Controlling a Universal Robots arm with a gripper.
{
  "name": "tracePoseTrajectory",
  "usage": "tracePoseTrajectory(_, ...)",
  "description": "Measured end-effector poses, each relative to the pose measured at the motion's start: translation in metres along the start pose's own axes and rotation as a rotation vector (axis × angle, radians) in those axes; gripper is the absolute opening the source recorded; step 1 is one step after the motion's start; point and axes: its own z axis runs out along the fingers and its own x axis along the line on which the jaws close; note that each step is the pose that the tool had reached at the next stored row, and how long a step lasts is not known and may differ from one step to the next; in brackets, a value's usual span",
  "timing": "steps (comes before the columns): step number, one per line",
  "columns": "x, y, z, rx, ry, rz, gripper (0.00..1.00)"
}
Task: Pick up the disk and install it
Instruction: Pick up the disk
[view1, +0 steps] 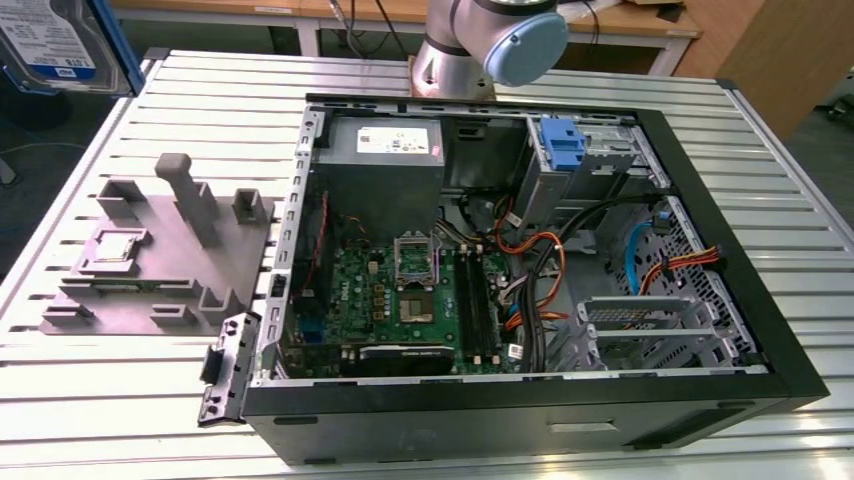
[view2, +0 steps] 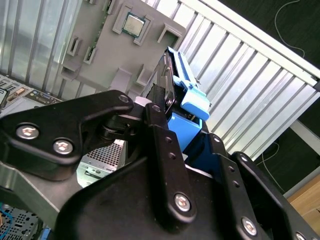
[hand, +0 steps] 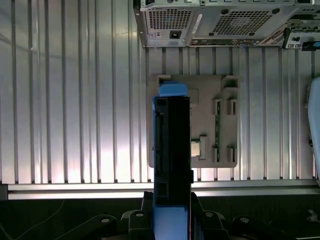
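Observation:
The disk (view1: 44, 42), a silver-grey drive with a white-and-blue label and a blue carrier frame, hangs high above the table at the exterior view's far left top corner. In the second wrist view my gripper (view2: 167, 117) is shut on the disk (view2: 172, 82), its black fingers (view2: 159, 125) clamping the flat sides, and the blue carrier (view2: 194, 99) sticks out past them. The first wrist view looks along the disk (hand: 172, 150) edge-on, held upright over the grey fixture plate (hand: 217, 105).
The open computer case (view1: 787, 330) lies on the slatted metal table (view1: 200, 90), with a blue bracket (view1: 563, 145) in its upper bay and a metal drive cage (view1: 638, 325). A grey fixture plate (view1: 160, 250) carrying a small square chip (view1: 118, 245) sits left of the case.

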Motion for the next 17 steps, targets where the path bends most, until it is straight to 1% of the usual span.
tracePoseTrajectory(4,-0.0002,0.0023,0.0000,-0.0001,0.0000,0.000,0.37)
tracePoseTrajectory(17,-0.0009,0.0043,0.0000,-0.0001,0.0000,0.000,0.37)
